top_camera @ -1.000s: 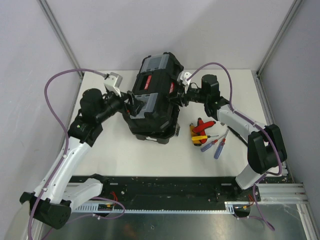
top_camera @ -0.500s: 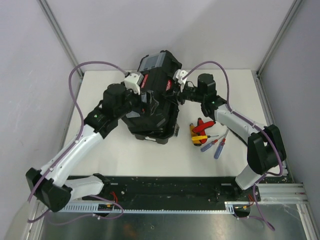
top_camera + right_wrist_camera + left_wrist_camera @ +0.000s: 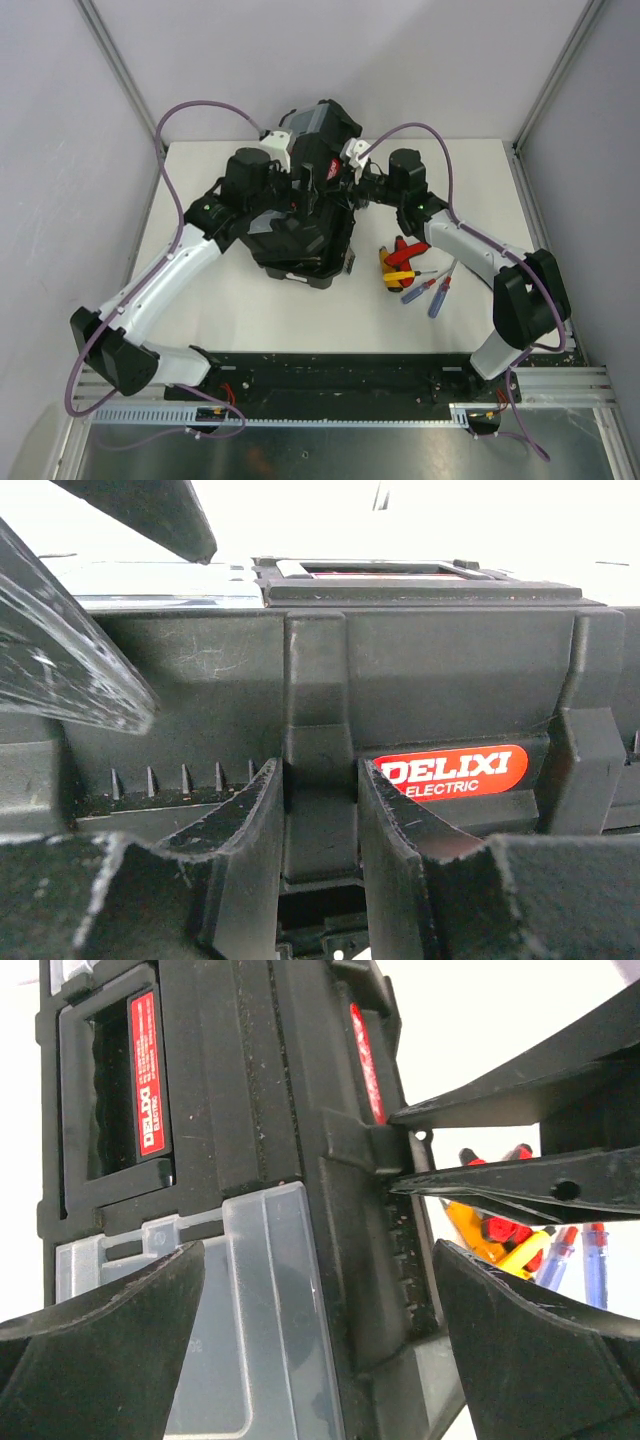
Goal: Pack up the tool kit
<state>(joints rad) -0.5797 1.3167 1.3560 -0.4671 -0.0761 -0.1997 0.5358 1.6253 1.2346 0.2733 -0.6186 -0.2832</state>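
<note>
While the screwdrivers (image 3: 438, 296) lie unpacked on the table (image 3: 200, 300) just right of the toolbox (image 3: 305, 215), right gripper (image 3: 320, 780) pinches a side-wall rib, left gripper (image 3: 320, 1300) hangs spread over the lid, which is partly raised, so packing is barely begun.

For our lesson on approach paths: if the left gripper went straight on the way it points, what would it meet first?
Likely the toolbox, at its clear lid compartment, framed between the open fingers of the left gripper; depth unclear.

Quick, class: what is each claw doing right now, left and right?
Left claw: open over the toolbox lid, holding nothing.
Right claw: closed on a tab on the toolbox front.
</note>
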